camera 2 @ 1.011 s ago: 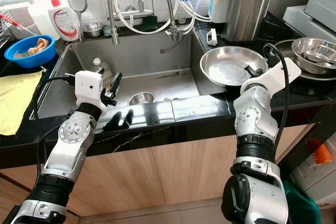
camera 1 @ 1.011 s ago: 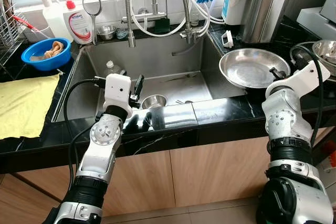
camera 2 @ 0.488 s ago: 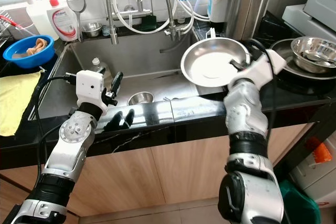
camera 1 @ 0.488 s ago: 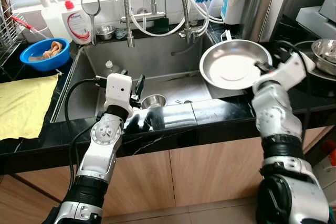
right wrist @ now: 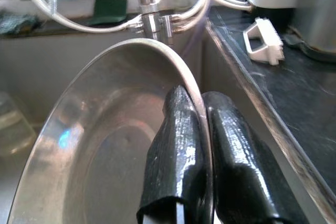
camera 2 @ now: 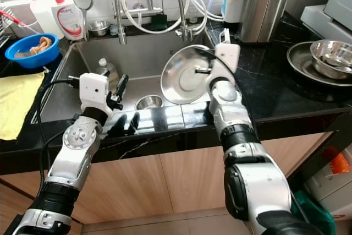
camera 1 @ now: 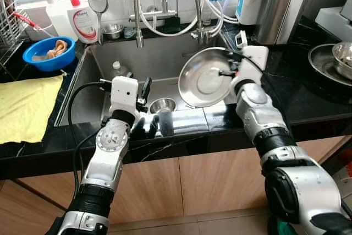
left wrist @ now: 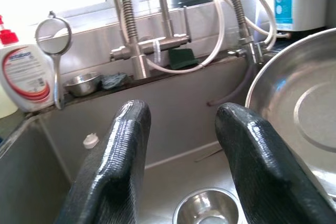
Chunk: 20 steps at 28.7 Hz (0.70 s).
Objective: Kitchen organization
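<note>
My right gripper (right wrist: 202, 129) is shut on the rim of a large steel bowl (camera 1: 201, 83), pinching the edge between both fingers. The bowl stands tilted on edge above the right half of the steel sink (camera 1: 165, 59), its hollow side facing the left arm. A small steel bowl (camera 1: 162, 104) sits on the sink floor by the front wall. My left gripper (camera 1: 146, 87) hovers open over the sink's front left, pointing at the back wall, and its fingers (left wrist: 123, 156) frame the small bowl (left wrist: 207, 216) from above.
A plastic bottle (camera 1: 116, 70) lies in the sink's left part. The faucet and hoses (camera 1: 137, 9) rise behind it. On the left counter lie a yellow cloth (camera 1: 25, 105) and a blue bowl (camera 1: 48, 53); a soap bottle (camera 1: 85, 23) stands behind. Stacked steel bowls (camera 1: 333, 59) sit far right.
My right arm has swung the large steel bowl from the right counter leftward over the sink and tipped it up on edge. The left arm has stayed put.
</note>
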Tool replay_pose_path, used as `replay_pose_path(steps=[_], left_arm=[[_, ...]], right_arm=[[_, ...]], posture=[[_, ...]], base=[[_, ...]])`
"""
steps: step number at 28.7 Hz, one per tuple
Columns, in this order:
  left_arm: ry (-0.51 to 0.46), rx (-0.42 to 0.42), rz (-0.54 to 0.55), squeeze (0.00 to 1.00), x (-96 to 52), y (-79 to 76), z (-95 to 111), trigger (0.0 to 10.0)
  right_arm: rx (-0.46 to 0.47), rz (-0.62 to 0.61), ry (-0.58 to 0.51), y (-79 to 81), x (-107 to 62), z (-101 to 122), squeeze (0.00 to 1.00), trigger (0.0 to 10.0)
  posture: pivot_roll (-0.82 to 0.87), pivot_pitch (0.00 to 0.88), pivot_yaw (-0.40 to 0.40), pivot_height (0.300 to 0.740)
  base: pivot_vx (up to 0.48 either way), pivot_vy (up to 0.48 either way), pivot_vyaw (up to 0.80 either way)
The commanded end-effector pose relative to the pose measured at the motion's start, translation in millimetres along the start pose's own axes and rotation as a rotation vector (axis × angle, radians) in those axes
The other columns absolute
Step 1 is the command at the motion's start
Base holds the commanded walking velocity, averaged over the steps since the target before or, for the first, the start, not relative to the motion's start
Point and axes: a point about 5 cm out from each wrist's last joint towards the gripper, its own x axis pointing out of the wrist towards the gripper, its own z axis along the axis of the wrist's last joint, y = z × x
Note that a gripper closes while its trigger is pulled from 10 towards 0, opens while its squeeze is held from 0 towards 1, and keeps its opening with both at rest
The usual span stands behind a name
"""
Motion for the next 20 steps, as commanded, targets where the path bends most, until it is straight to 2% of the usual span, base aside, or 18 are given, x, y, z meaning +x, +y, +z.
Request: replay_pose_path(steps=[1, 9, 20], left_arm=[[-0.026, 0.006, 0.028, 0.0, -1.6, 5.3, 5.3, 10.0], [-0.025, 0.002, 0.035, 0.0, -3.6, 4.1, 4.8, 10.0], [-0.025, 0.002, 0.037, 0.0, -4.0, 3.9, 4.9, 10.0]], right_arm=[[-0.035, 0.005, -0.003, 1.5, 1.6, 2.9, 0.0, 10.0], [-0.07, 0.003, 0.076, 2.3, 0.3, -15.6, 0.0, 10.0], [-0.078, 0.001, 0.082, 2.0, 0.6, -17.0, 0.0, 10.0]], posture=[[-0.1, 0.0, 0.039, 0.74], [-0.1, 0.0, 0.036, 0.74], [-0.1, 0.0, 0.036, 0.74]], base=[[0.0, 0.0, 0.0], [0.0, 0.0, 0.0], [0.0, 0.0, 0.0]])
